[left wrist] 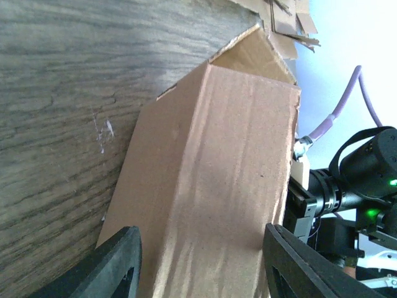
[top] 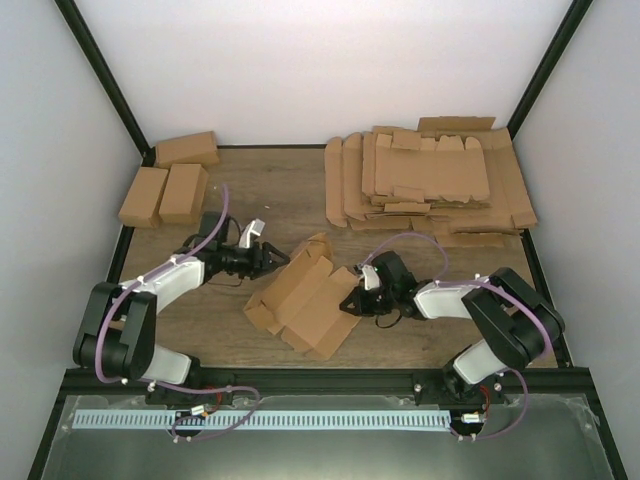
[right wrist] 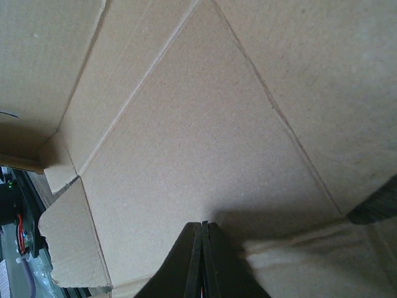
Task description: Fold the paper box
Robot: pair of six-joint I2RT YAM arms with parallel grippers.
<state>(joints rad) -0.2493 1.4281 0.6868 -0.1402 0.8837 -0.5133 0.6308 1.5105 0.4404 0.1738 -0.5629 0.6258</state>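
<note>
Mid-desk (top: 230,335), the half-folded box (top: 305,295) lies between both pincers. The left pincer (top: 268,258) stands spread at its left side. The right pincer (top: 352,300), pressed together, tips against a panel. Beyond: cartons (top: 165,185) far left, blanks (top: 430,180) far right.

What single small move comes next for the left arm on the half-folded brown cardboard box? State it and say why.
Probably close the left gripper on the raised part of the half-folded brown cardboard box. Its fingers stand open on either side of that part, and the shut right gripper has its tip against an inner panel, which seems to steady the box.
</note>
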